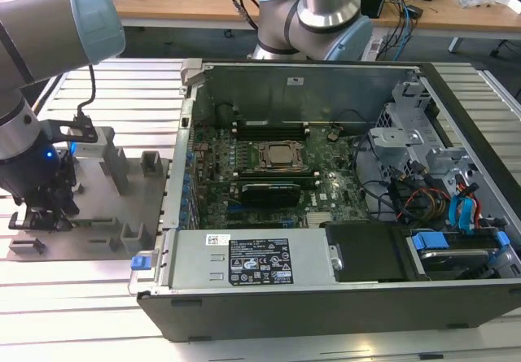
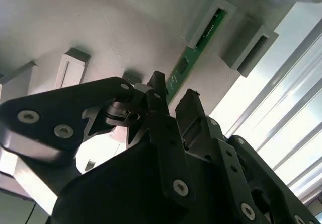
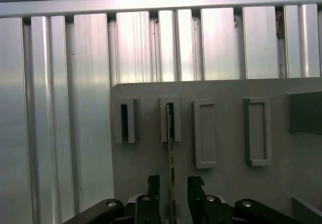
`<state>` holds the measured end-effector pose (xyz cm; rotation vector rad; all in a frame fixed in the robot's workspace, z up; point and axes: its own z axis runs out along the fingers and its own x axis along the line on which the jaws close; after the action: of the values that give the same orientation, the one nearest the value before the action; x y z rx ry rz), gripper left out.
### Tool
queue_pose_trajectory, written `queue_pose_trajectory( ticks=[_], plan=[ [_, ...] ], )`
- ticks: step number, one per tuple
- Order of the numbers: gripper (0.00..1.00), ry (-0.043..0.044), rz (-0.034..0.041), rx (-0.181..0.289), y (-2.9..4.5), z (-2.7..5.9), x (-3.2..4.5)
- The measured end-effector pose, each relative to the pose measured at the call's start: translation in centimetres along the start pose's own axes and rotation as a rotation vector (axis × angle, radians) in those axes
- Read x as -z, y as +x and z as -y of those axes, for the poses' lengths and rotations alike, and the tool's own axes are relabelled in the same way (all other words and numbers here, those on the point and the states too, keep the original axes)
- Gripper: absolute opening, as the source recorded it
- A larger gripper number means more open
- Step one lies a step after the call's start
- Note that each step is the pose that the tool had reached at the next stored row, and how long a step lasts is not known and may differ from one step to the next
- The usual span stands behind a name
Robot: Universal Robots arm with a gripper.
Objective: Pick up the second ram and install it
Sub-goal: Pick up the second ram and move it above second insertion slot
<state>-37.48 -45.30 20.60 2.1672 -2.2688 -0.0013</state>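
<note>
From where I stand, the gripper (image 1: pixel 39 209) hangs low over the grey fixture plate (image 1: pixel 110 215) at the exterior view's left, on the ribbed counter (image 1: pixel 81 297), well apart from the open computer case (image 1: pixel 326 175). In the first wrist view the second ram (image 3: pixel 170 143) stands on its edge in the plate and shows as a thin line. Its long axis runs straight out from the gripper (image 3: pixel 171 182) to a slotted post (image 3: pixel 163 128) that holds its far end. The jaws stand parted, one on each side of the stick's near end with a little gap on both sides, so I judge it straddled, not clamped. The second wrist view shows the green board (image 2: pixel 192 50) leading away from the fingertips (image 2: pixel 159 83).
</note>
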Motion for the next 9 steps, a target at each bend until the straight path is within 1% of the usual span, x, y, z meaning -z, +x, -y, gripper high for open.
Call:
queue_pose_trajectory(
  ticks=[1, 4, 5, 9],
  plan=[
    [0.35, 0.0, 0.0, 0.0, 0.0, 0.0, 0.0],
    [0.16, 0.0, 0.0001, 0.0, 0.0, 0.0, -0.02],
    [0.12, 0.0, 0.0001, 0.0, 0.0, 0.0, -0.02],
    [0.12, 0.0, 0.0, 0.0, 0.0, 0.0, -0.04]
  ],
)
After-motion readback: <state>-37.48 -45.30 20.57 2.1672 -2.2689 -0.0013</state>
